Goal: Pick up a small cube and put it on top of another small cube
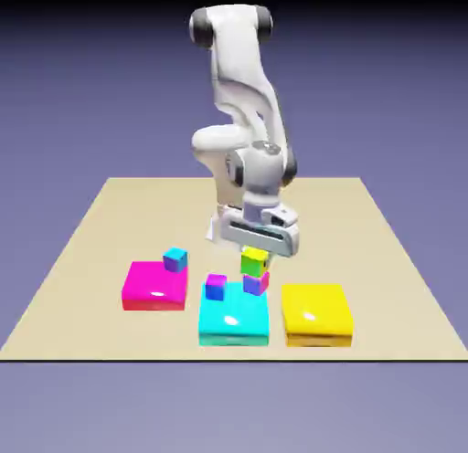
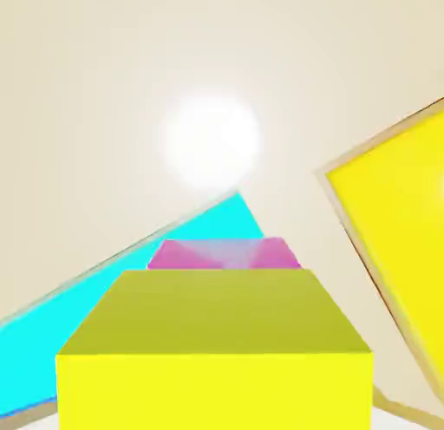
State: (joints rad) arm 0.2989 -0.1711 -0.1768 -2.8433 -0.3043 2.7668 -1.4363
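Tan table [image 1: 82,259] under everything; white arm [image 1: 245,86] reaches down over its middle. Three flat square plates lie in a row near the front edge: magenta plate [image 1: 146,291] on the exterior view's left, cyan plate [image 1: 233,325] in the middle, yellow plate [image 1: 316,314] on the exterior view's right, each apart from its neighbour. Gripper [image 1: 260,250] hangs straight down just above the stack at the cyan plate's back edge; the fingertips are not visible in the hand view, and in the exterior view the jaws look closed on the yellow cube's sides, though that is hard to make out. Yellow cube [image 1: 253,261] sits on top of the multicoloured cube [image 1: 257,281], flat and upright, greenish side facing the exterior view's left; being a cube, it has no long axis, edges roughly square to the cube beneath. In the hand view the yellow cube [image 2: 217,350] fills the lower middle, a strip of the multicoloured cube's magenta face [image 2: 224,255] showing past its far edge, cyan plate [image 2: 52,333] on one side and yellow plate [image 2: 395,246] on the other. A magenta-topped cube [image 1: 216,287] sits on the cyan plate just beside the stack; a cyan-topped cube [image 1: 175,258] sits on the magenta plate's back corner.
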